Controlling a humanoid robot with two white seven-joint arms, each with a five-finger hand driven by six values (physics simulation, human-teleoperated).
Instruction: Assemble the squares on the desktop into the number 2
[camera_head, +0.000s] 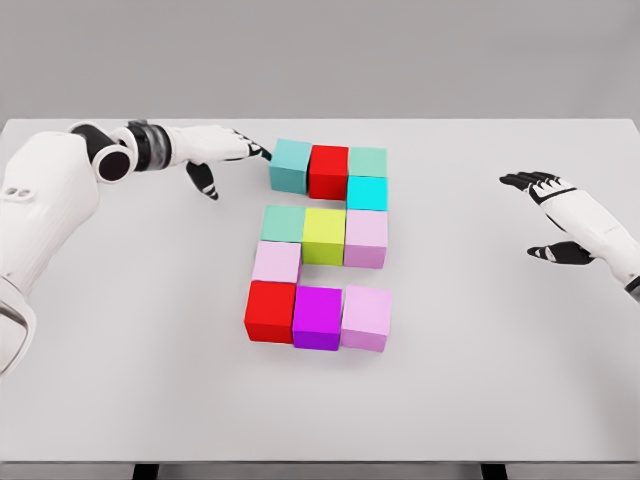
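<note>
Several coloured cubes sit together at the middle of the white table. The top row holds a teal cube, a red cube and a green cube, with a cyan cube below the green one. The middle row has a green cube, a yellow-green cube and a pink cube. A pale pink cube joins the bottom row: red cube, magenta cube, pink cube. My left hand is open, its fingertips just left of the teal cube. My right hand hovers open at the far right.
</note>
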